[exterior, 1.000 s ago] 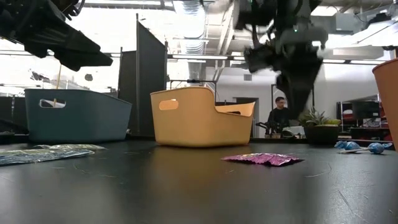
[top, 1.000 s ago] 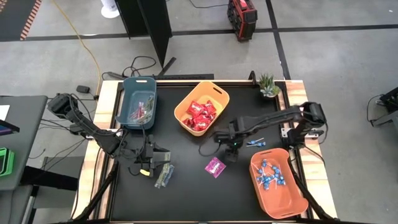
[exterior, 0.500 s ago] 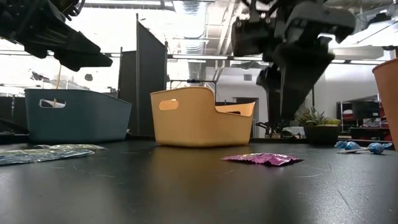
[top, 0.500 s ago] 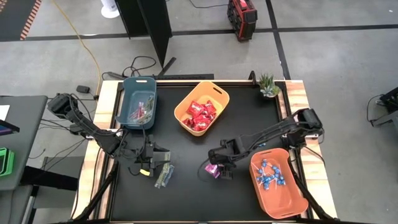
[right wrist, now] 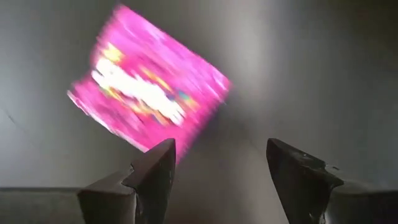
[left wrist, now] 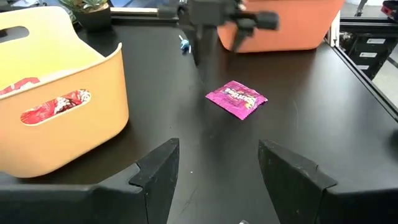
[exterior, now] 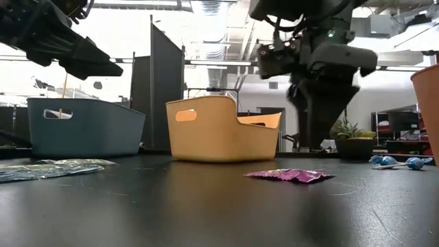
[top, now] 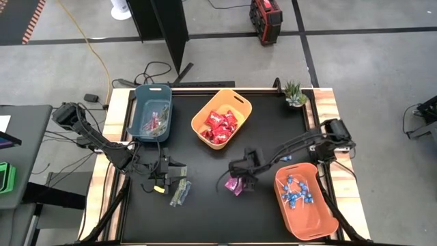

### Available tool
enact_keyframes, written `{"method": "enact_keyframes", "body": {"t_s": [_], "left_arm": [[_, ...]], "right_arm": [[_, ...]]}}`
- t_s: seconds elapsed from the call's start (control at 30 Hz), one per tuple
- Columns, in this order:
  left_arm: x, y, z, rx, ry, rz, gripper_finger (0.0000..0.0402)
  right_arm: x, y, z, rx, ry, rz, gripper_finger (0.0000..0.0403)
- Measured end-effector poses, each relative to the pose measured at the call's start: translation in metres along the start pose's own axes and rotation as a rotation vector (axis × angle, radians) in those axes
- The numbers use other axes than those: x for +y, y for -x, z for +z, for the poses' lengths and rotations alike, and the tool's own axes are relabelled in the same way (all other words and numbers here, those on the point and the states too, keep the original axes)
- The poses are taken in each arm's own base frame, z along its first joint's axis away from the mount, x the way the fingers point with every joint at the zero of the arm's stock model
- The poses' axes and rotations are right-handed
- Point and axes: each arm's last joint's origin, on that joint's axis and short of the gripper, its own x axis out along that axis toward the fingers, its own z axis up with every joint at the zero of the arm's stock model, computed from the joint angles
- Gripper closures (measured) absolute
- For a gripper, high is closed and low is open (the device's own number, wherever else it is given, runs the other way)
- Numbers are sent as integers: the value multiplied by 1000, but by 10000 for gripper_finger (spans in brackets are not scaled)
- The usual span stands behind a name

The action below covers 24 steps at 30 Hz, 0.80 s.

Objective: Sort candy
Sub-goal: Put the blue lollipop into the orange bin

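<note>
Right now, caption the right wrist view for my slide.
Open right gripper poised above magenta candy packet on black table.

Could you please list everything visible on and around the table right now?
Blue bin: one, dark blue, table's far left, stick packets inside.
Yellow bin: one, far centre, red packets inside, several.
Orange bin: one, near right, blue lollipops inside, several.
Magenta packet: one, flat on the table centre, under the right end effector.
Loose lollipops: blue, count unclear, on the table beside the orange bin.
Stick packets: small clear-green pile, near left, by the left end effector.
Potted plant: one, green, far right corner.
Table: one, black top.
Left end effector: open, above the stick packets.
Right end effector: open, over the magenta packet.
</note>
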Motion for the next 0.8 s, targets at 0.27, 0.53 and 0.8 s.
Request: {"method": "enact_keyframes", "body": {"t_s": [0.27, 0.53, 0.8], "left_arm": [[0, 0, 0, 2, 3, 0, 189], [0, 0, -1, 6, 0, 1, 189], [1, 0, -2, 20, -2, 5, 189]], "right_arm": [[-56, 34, -28, 311, -158, -120, 134], [-78, 30, -35, 456, -243, -108, 134], [-69, -1, -40, 573, -225, -153, 134]]}}
